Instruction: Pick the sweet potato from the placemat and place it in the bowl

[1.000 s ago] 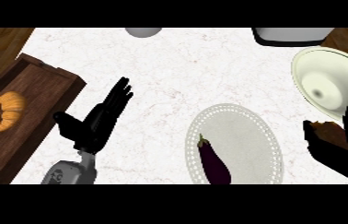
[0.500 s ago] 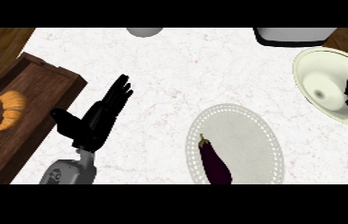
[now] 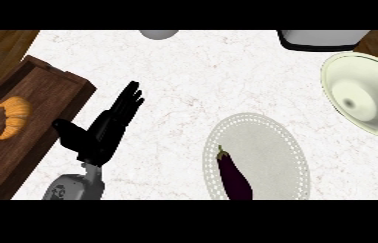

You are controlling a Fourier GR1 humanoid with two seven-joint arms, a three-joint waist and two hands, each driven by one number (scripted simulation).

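One eggplant on one placemat, one bowl; left hand fingers straight, apart.

Bare counter lay open ahead and right of the left hand. A wooden tray stood close on its left; the placemat and bowl lay farther right.

No legible text or labels.

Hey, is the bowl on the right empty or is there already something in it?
Empty. The cream bowl shows only its bare inside, and the purple vegetable lies on the placemat.
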